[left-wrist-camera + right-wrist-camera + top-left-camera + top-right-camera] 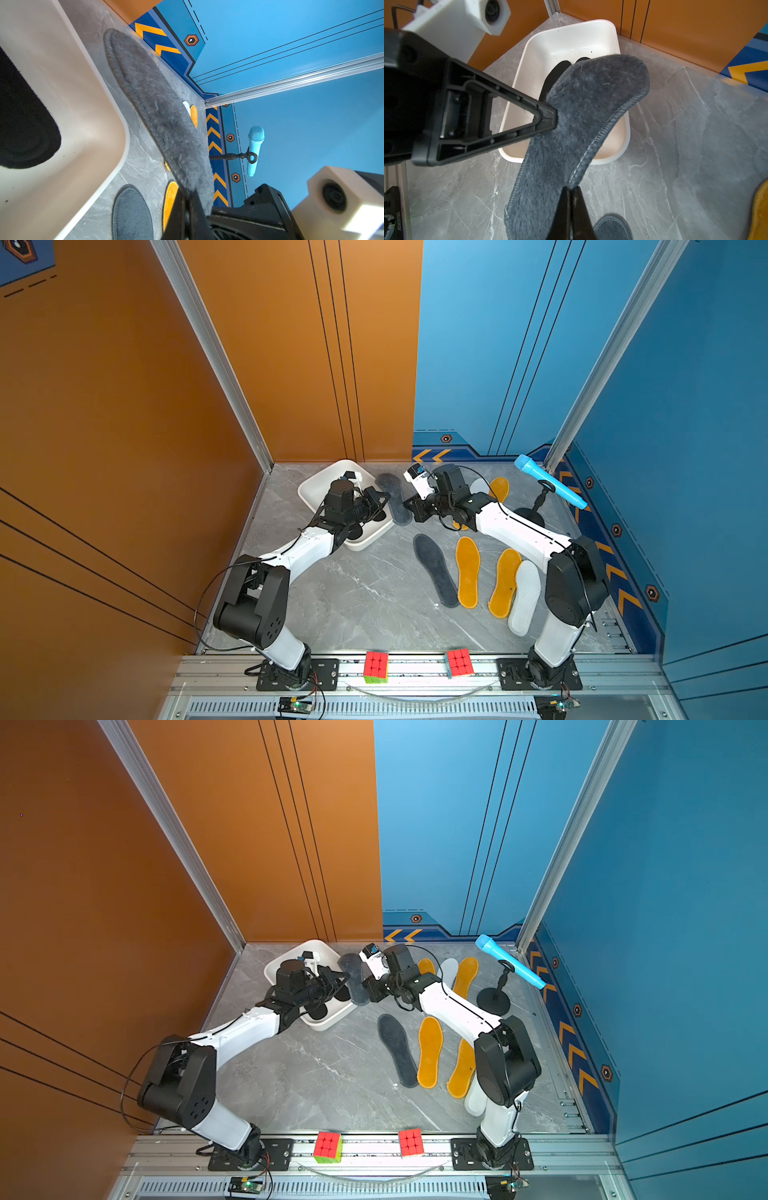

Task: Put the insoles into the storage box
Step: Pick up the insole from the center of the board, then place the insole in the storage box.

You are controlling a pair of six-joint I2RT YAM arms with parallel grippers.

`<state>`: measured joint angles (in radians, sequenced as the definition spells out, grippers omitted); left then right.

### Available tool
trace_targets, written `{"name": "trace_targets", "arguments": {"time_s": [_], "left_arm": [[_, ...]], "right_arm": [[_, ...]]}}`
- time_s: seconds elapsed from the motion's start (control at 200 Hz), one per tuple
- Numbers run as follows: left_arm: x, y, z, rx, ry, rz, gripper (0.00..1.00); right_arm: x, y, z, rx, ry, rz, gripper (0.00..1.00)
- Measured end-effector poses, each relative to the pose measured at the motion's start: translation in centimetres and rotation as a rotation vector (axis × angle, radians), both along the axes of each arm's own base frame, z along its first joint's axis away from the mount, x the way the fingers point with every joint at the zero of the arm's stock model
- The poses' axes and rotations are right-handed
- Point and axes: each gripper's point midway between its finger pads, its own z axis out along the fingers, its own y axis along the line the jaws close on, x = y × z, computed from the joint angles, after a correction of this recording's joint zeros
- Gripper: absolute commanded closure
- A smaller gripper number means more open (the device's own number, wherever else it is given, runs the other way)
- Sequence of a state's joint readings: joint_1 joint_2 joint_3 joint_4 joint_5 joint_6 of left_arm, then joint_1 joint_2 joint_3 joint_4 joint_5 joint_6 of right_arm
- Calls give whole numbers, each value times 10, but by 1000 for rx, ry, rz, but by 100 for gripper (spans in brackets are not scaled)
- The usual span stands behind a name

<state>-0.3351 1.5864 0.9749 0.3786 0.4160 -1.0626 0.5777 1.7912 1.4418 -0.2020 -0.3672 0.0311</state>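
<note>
Beside white shallow plastic storage box [581, 39] — dark grey fleecy foot-shaped insole [571, 124] held clear of tabletop [675, 145] | left pincer [188, 195], right pincer [572, 190] both clamped on it | judged best: right lets go — left lays it flat inside

Left arm [303, 549]: white shells, black joint housings, thin black cable looped off the elbow.
Right arm [519, 531]: matching white and black, black cable along the forearm.
Left gripper [551, 118]: black triangular ribbed finger, small screws behind the tip.
Wrist camera [456, 22]: white block, round black lens, behind the gripper.
Base plates [324, 672]: black, silver bolts.
</note>
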Motion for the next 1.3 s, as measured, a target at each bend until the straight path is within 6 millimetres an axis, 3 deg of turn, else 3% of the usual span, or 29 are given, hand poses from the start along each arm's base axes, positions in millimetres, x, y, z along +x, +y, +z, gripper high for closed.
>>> {"name": "trace_targets", "arguments": {"time_s": [0.14,0.35,0.821,0.956,1.121,1.302], "left_arm": [[-1,3,-3,-5,0,12,100],[-6,23,-14,-13,33,71,100],[29,136,5,-10,70,331,100],[36,158,-12,15,135,367,100],[42,168,-44,46,235,370,100],[56,165,-44,53,245,336,100]], "right_arm": [[2,1,1,9,10,-10,68],[3,1,3,21,14,-17,62],[18,-26,0,71,57,-87,61],[16,-29,-8,72,83,-95,61],[15,-29,-10,73,92,-96,61],[15,-30,-10,73,92,-97,61]]}}
